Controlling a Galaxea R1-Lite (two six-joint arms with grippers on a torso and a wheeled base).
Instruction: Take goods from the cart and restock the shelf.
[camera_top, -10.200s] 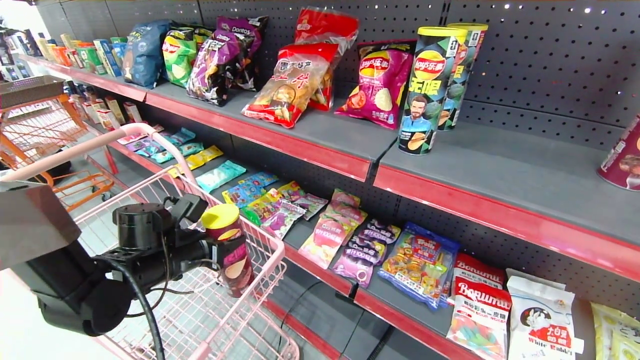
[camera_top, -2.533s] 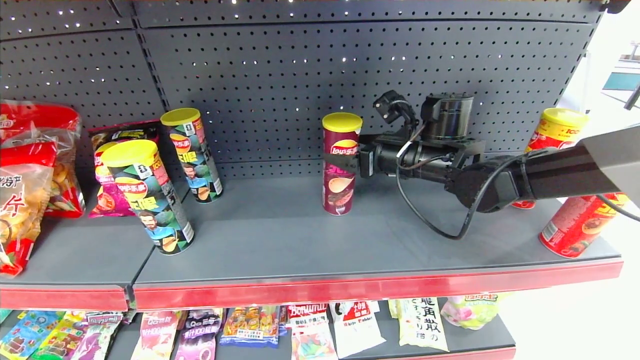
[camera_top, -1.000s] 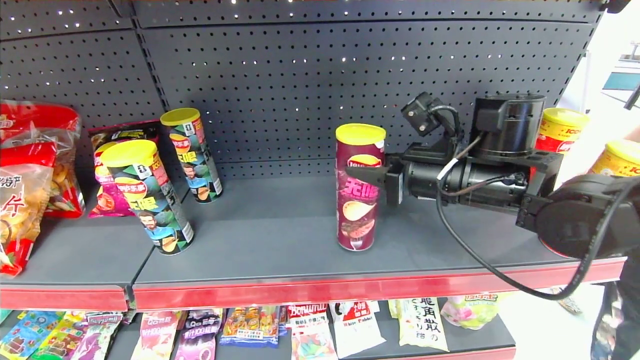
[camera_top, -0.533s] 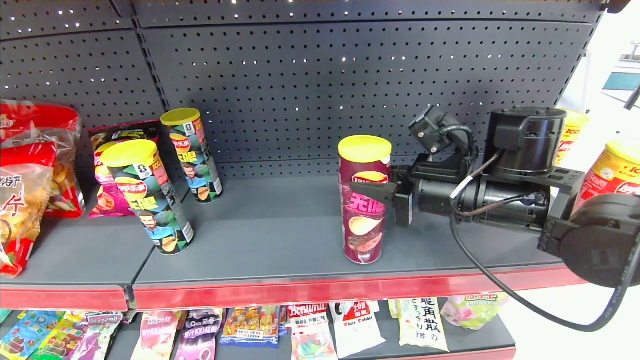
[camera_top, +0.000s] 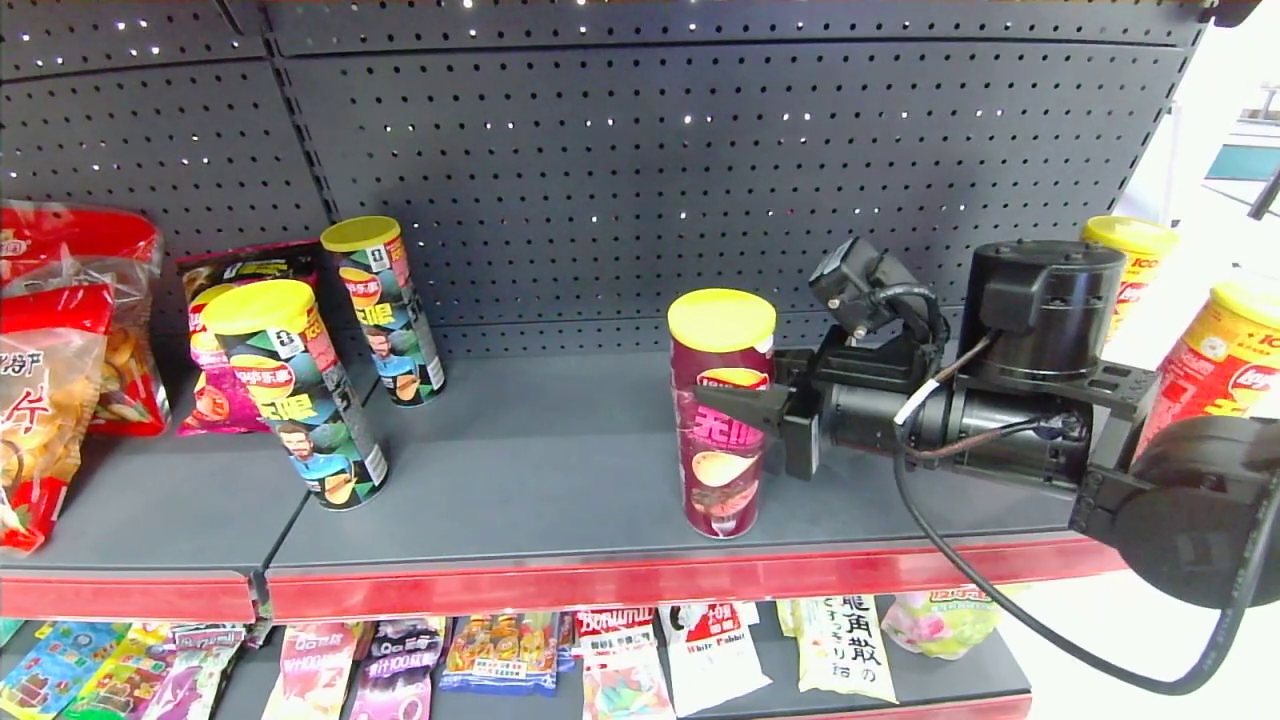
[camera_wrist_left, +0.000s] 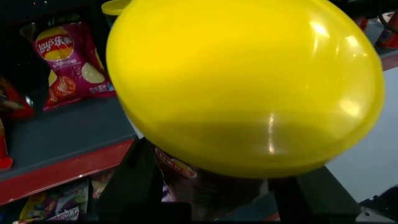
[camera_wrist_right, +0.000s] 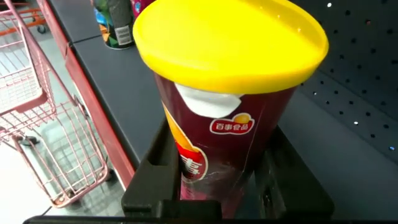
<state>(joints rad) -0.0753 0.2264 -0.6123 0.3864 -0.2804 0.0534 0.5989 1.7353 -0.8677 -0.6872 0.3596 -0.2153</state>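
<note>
Head view frames the grey shelf and pegboard exactly as 2.5 s ago, so the camera has held. From the right, the right gripper reaches in, its jaws closed on the middle of 1 yellow-lidded maroon can. This can is upright, its base at the shelf surface close to the red front lip, well to the right of 2 green cans. 2.5 s ago it stood farther back by the pegboard, and in the last 0.5 s it has edged slightly left and lower. In the left wrist view the left gripper has its jaws gripping a second can, with the shelf behind it.
</note>
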